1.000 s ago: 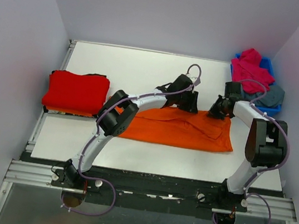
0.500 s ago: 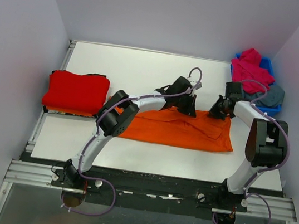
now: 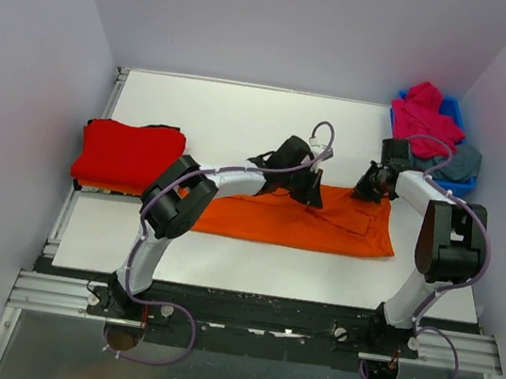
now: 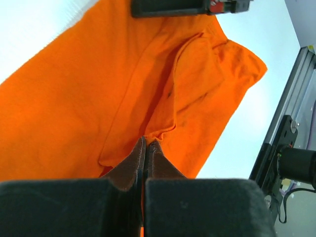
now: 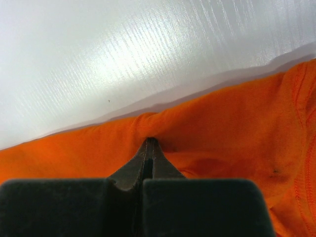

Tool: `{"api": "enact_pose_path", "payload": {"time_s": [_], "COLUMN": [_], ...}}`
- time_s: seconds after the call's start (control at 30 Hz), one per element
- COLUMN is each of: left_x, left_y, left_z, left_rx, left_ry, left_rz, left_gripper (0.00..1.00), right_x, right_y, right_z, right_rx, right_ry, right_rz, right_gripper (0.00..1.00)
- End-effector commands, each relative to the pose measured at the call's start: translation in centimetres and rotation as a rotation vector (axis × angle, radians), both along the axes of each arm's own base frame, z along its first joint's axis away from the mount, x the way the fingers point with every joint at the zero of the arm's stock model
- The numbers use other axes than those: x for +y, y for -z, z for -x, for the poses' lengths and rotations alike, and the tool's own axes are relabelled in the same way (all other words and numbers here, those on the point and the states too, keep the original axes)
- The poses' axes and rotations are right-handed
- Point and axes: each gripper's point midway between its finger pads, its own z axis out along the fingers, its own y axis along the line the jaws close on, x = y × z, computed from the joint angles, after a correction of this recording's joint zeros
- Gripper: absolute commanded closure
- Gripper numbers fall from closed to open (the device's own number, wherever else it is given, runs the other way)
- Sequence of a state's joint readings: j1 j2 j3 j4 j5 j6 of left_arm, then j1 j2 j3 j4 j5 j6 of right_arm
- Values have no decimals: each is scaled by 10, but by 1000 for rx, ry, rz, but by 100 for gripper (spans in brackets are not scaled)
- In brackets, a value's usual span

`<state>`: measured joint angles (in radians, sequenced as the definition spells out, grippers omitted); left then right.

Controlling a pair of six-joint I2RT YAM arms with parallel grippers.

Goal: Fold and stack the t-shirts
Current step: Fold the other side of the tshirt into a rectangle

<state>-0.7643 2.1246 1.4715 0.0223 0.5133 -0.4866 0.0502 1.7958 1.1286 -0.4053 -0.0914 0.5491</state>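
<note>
An orange t-shirt (image 3: 324, 227) lies spread flat across the middle of the table. My left gripper (image 3: 307, 194) is in from its far edge near the middle, shut on a fold of the orange t-shirt (image 4: 74, 98); in the left wrist view the left gripper (image 4: 146, 142) has its tips pressed together on the cloth. My right gripper (image 3: 368, 191) is at the far right corner, and in the right wrist view the right gripper (image 5: 149, 143) is shut on a raised pinch of the orange t-shirt (image 5: 222, 128). A folded red t-shirt (image 3: 129, 155) rests at the left edge.
A small blue bin (image 3: 455, 108) stands at the far right corner, holding a crumpled magenta-pink t-shirt (image 3: 424, 116) and a grey-blue t-shirt (image 3: 463, 163). White table (image 3: 225, 119) stretches behind the orange shirt. A metal rail (image 3: 252, 321) runs along the near edge.
My left gripper has shut on the shirt, its arm swinging a little left. The right gripper has stayed shut in place.
</note>
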Motion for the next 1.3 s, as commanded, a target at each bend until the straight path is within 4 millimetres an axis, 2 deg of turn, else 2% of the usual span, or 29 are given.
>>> {"api": "enact_pose_path", "payload": {"time_s": [0.0,0.17,0.33,0.37,0.43,0.57,0.67,0.77,0.8,0.93,1.07,1.27], "left_x": [-3,9,19,24,31,34,31,26,25,12,-10,-33], "left_y": [-18,0,6,7,4,-12,-33,-58,-64,-70,-47,-14], "left_z": [18,31,41,40,41,45,43,35,31,9,-11,-27], "left_rx": [-53,-2,13,4,-16,-43,-84,-125,-135,-133,-53,17], "left_ry": [65,103,102,88,78,100,96,75,63,1,-46,-85], "left_rz": [24,-67,-99,-118,-134,-118,-73,-40,-37,-33,-47,-69], "left_gripper": [100,100,100,98,85,53,41,41,41,42,50,51], "right_x": [-4,-6,-4,-5,-7,-6,-5,-1,2,4,20,26], "right_y": [0,0,-3,-3,-6,-14,-28,-45,-45,-46,-37,-16], "right_z": [-4,-3,-4,-4,-4,-5,-6,-2,4,22,30,37], "right_rx": [6,9,5,6,2,-13,-54,-97,-96,-104,-100,-56], "right_ry": [11,14,14,10,11,5,-7,-36,-45,-65,-136,-158], "right_rz": [-2,5,-6,-3,6,-1,-6,-20,-32,-46,-120,-135], "right_gripper": [99,99,99,99,99,99,94,91,91,89,89,85]}}
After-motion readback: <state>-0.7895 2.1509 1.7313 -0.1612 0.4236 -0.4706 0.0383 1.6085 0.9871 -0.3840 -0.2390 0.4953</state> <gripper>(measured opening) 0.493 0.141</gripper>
